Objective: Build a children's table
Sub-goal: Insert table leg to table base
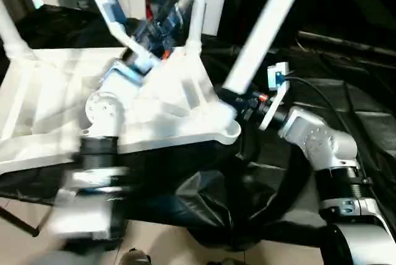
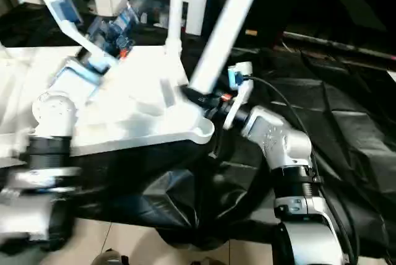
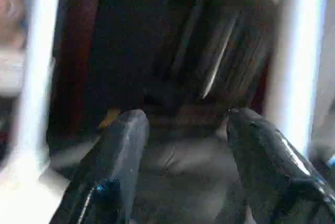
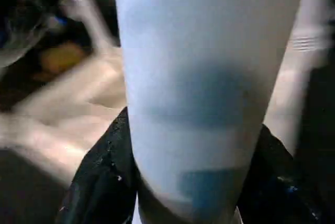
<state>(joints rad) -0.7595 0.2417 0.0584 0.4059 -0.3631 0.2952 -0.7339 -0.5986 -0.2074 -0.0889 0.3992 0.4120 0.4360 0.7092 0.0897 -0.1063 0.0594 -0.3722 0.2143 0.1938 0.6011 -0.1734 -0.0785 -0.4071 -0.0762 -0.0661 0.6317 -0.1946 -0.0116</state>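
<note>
Head views: tabletop is lying underside-up on black-draped table; leg is being held near its base by right gripper | Left wrist: left gripper is standing open, empty | Right wrist: jaws are closed around leg; judged light, stiff, smooth, best gripped low.

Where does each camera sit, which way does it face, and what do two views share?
Left eye: on the head, looking down at the tabletop over both forearms.
Right eye: beside it, same scene.
Left wrist: along the open left gripper, nothing between its fingers.
Right wrist: along the right gripper, closed on a leg.
Shared: the head views show that leg too, leaning at the near corner.
</note>
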